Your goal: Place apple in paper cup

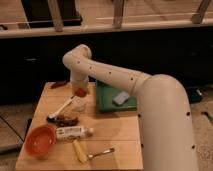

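Your gripper claw (80, 91) is shut tight but not holding the apple (82, 93), with the paper cup (78, 104) just below at six o'clock, so go straight down slowly.

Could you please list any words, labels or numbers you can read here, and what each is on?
None can be read.
White bottle: has a label, too blurred to read.
The gripper, above the paper cup, is not holding the apple; no markings show on them.
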